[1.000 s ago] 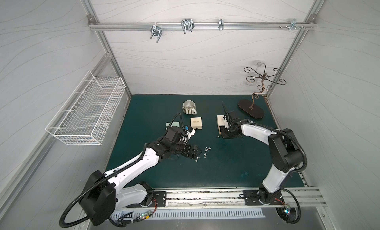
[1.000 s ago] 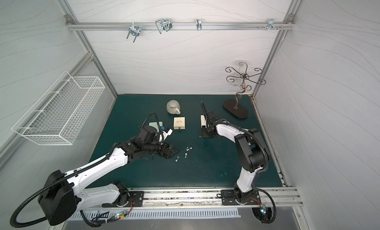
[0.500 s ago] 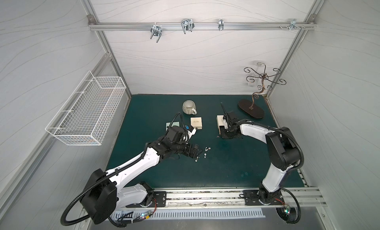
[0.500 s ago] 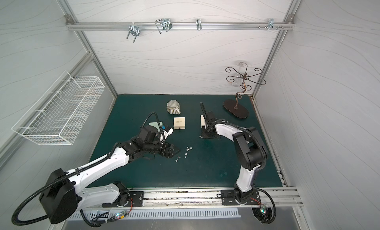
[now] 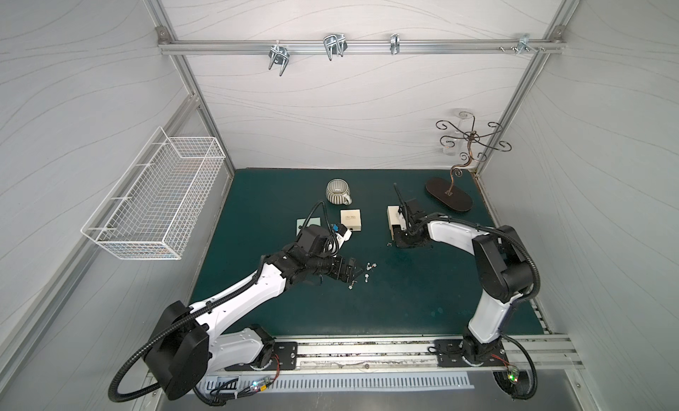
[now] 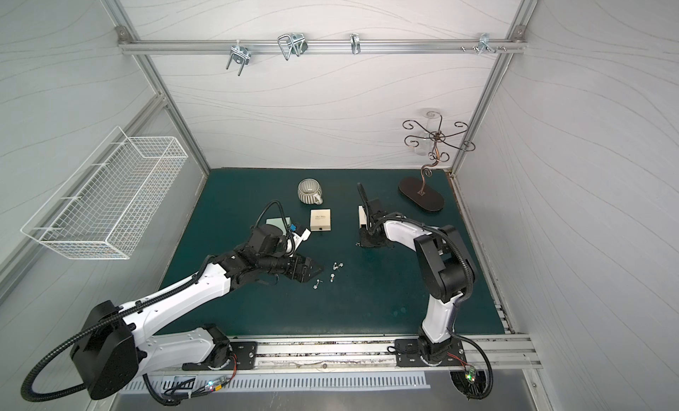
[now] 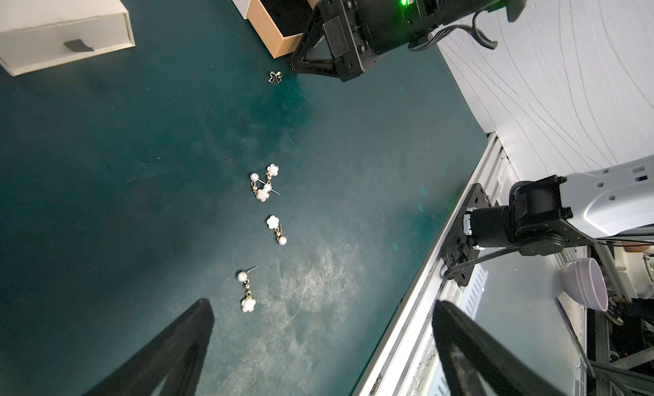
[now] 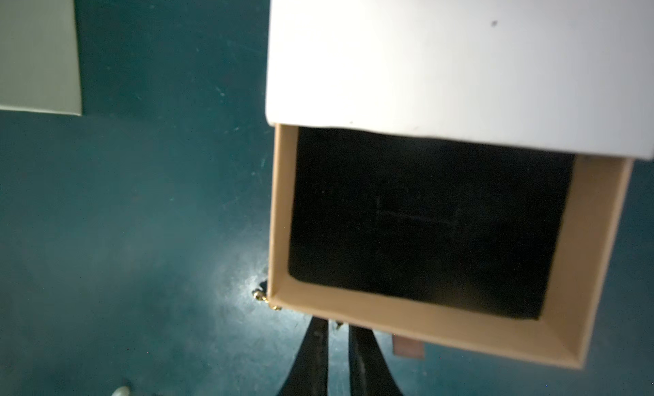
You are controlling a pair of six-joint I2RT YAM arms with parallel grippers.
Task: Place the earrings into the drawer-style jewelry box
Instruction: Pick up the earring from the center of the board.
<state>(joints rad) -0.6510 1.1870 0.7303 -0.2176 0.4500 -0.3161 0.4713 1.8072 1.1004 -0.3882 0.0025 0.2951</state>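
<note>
- Both fingers of your left gripper (image 7: 322, 303) stand wide apart, empty; the arm reaches low over the mat (image 5: 404, 299).
- Your right gripper (image 8: 337, 325) dips at the open drawer (image 8: 279, 217) of the jewelry box (image 8: 442, 58), jaws almost together; any hold is unclear.
- Earrings (image 7: 263, 185) lie flat just ahead of the left gripper, long axes roughly toward that drawer: white flower-and-pearl drops, gold links, thin posts.

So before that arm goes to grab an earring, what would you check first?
1. Drawer pulled open, dark lining bare: ok.
2. Left gripper, jaws wide apart: ok.
3. Earrings lying loose on the mat ahead of it: ok.
4. Right gripper away from the drawer front: not ok, it sits right at it.
5. Right gripper holding anything: cannot tell.
</note>
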